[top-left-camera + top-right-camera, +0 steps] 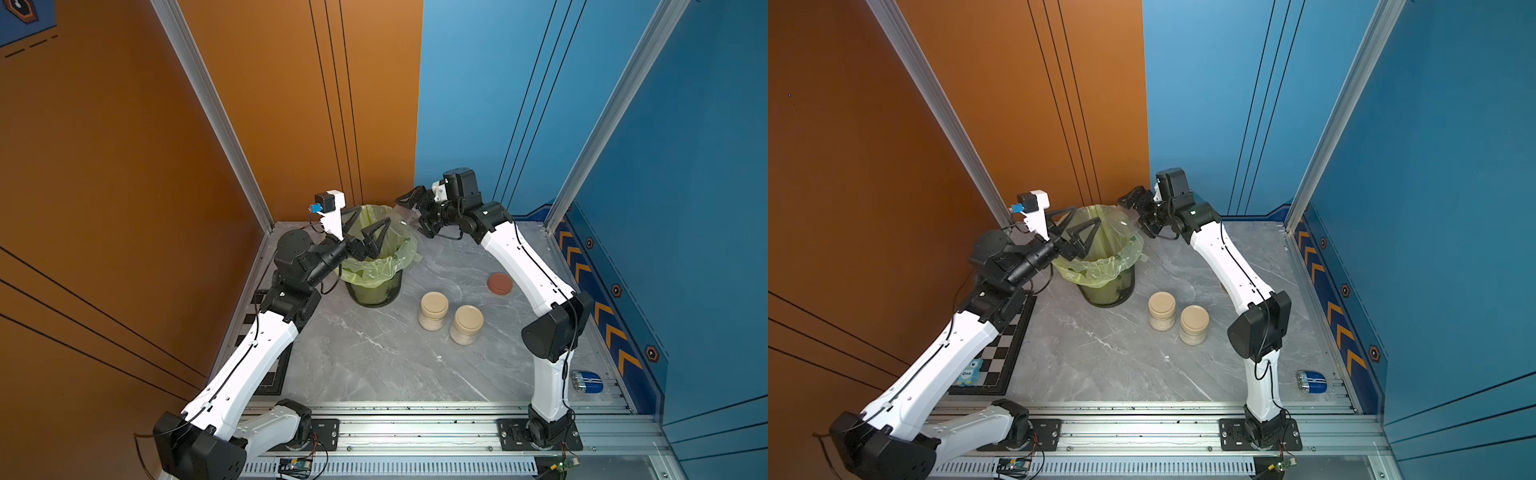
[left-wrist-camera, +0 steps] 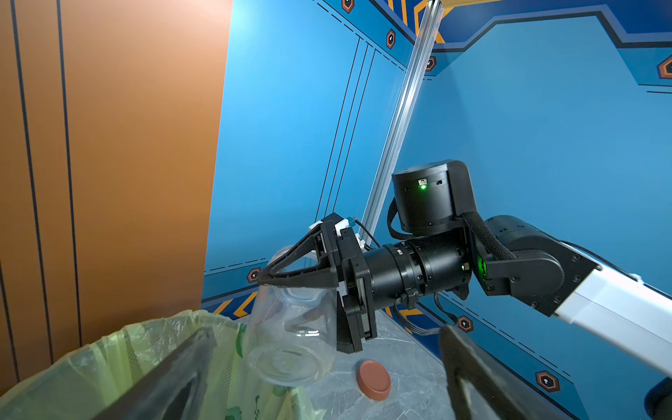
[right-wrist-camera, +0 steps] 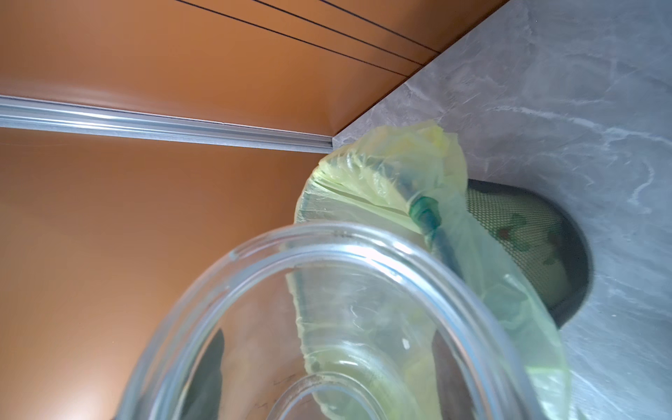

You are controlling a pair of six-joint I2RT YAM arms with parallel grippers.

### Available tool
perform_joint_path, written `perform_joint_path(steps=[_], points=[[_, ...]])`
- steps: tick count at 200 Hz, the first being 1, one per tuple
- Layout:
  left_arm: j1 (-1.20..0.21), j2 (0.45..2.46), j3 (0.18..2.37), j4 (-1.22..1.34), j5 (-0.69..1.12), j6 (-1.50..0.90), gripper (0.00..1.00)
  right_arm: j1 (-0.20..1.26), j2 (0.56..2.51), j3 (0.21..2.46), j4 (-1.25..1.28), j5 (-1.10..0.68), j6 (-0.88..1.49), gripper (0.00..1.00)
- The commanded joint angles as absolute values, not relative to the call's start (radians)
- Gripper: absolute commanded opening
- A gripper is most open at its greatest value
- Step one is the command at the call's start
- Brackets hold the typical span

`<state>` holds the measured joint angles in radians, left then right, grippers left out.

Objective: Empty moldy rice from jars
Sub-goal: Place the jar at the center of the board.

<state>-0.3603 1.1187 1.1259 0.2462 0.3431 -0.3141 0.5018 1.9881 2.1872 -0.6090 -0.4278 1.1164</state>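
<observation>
My right gripper [image 1: 409, 216] is shut on a clear jar [image 2: 291, 327] that has no lid and looks empty, held just past the far right rim of the bin [image 1: 374, 286]. Seen up close, the jar [image 3: 327, 327] fills the right wrist view, with a dark finger on each side. My left gripper [image 1: 374, 218] hangs open over the bin's left side with nothing in it. Two more jars [image 1: 433, 311] [image 1: 467, 325] stand upright with beige lids in mid-table, and moldy rice [image 1: 463, 337] shows through their walls. A reddish-brown lid [image 1: 499, 284] lies alone to their right.
The dark mesh bin is lined with a green bag [image 2: 127, 356] and stands at the back near the orange wall. A blue-and-white object [image 1: 587, 382] lies at the front right edge. A checkerboard [image 1: 1000, 353] lies under the left arm. A metal rail [image 1: 415, 432] runs along the front.
</observation>
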Motion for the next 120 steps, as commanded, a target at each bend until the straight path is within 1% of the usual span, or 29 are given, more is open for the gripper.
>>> perform_joint_path(steps=[1,82,120], points=[[-0.357,1.072,1.118,0.095,0.367,-0.268,0.98,0.498,1.874,2.151,-0.592,-0.369,0.982,0.00],[-0.395,0.988,1.149,-0.252,0.376,-0.184,0.98,0.502,1.707,1.927,-0.624,-0.147,0.735,0.00],[-0.433,0.965,1.140,-0.333,0.361,-0.190,0.98,0.518,1.599,1.803,-0.625,0.026,0.633,0.00]])
